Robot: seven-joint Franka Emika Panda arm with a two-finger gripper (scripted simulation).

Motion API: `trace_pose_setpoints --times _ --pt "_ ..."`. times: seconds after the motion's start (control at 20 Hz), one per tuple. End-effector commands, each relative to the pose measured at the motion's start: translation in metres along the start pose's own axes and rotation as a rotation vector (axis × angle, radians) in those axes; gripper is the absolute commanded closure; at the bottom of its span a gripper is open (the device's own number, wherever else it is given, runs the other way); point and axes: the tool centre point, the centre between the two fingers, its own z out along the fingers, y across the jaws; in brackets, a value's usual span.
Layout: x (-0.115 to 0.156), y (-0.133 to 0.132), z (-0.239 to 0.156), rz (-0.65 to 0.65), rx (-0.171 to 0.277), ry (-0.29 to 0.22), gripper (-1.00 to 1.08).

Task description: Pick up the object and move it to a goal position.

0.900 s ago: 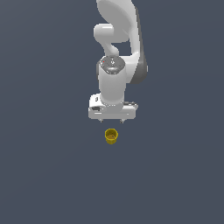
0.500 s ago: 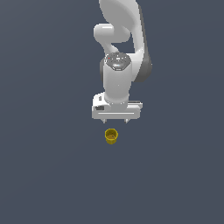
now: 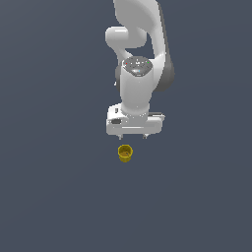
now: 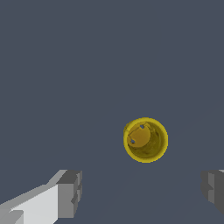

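Yellow cup (image 3: 125, 153) sits upright on the plain grey worktop (image 3: 54, 187), hollow side up, just beside the white gripper (image 3: 133, 136). Gripper fingers (image 4: 70, 194) spread wide apart, holding nothing; cup lies off their gap.

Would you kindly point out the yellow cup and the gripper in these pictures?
yellow cup (image 4: 145, 140): wrist view, on its hollow inside.
yellow cup (image 3: 125, 153): exterior view, on its side wall.
gripper (image 3: 134, 136): exterior view, midway between the two short fingertips, which stand apart.
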Motion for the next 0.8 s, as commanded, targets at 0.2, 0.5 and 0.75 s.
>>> trace_pose_setpoints --times 0.2,0.5,0.75 --pt "0.001 0.004 0.009 -0.046 -0.001 -0.005 -0.92" --pt "0.003 0.011 0.025 -0.136 -0.003 -0.013 -0.92" --pt "0.004 0.019 0.045 -0.243 -0.002 -0.024 -0.92"
